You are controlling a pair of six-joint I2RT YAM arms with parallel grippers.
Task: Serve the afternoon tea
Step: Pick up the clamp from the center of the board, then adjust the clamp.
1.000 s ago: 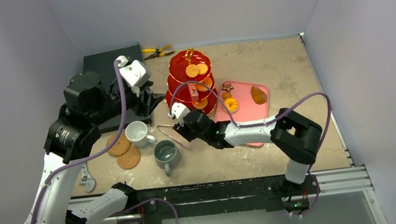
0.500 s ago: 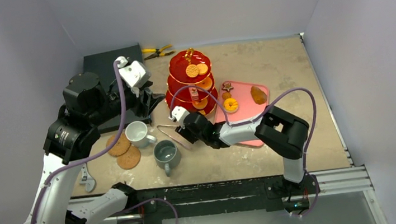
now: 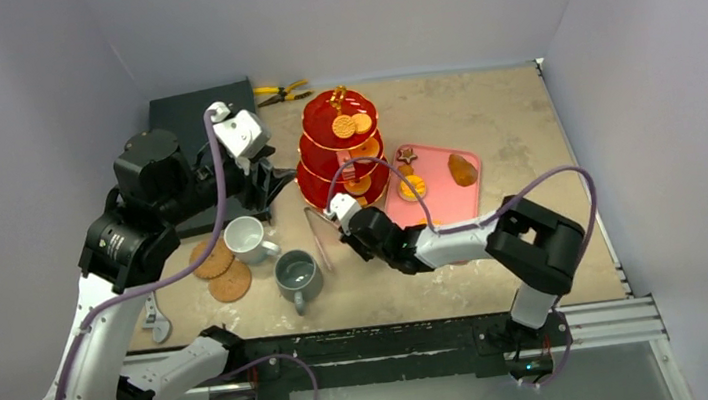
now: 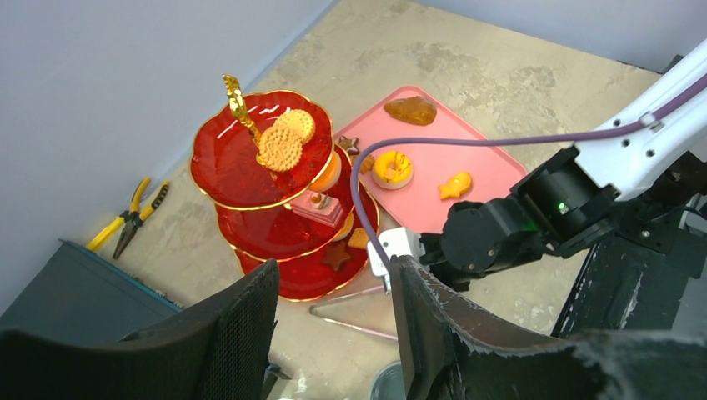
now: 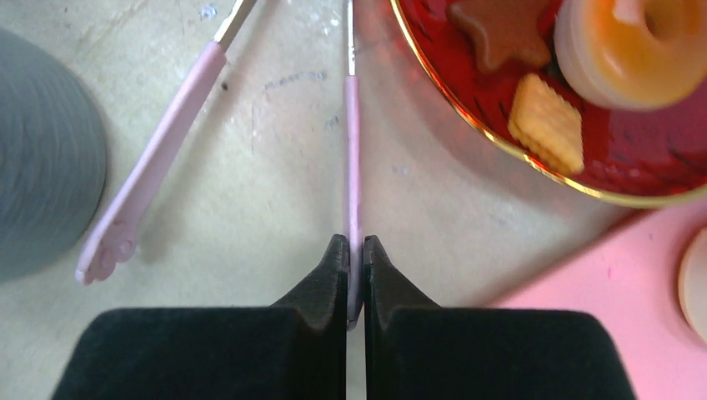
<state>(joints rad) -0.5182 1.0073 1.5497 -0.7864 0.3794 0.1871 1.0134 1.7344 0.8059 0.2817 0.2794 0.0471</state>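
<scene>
right gripper (image 5: pixel 355 244) clamped on one arm of the pink tongs (image 5: pixel 353 150) beside the red stand (image 5: pixel 454 83), left gripper (image 4: pixel 333 279) held apart and empty

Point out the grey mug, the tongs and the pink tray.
grey mug (image 3: pixel 295 267): top external view, its opening.
tongs (image 5: pixel 353 167): right wrist view, the gripped arm.
pink tray (image 3: pixel 441 182): top external view, bare floor.

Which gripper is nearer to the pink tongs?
Right. The right gripper is shut on one arm of the tongs; the left gripper hangs apart, behind the white mug.
</scene>
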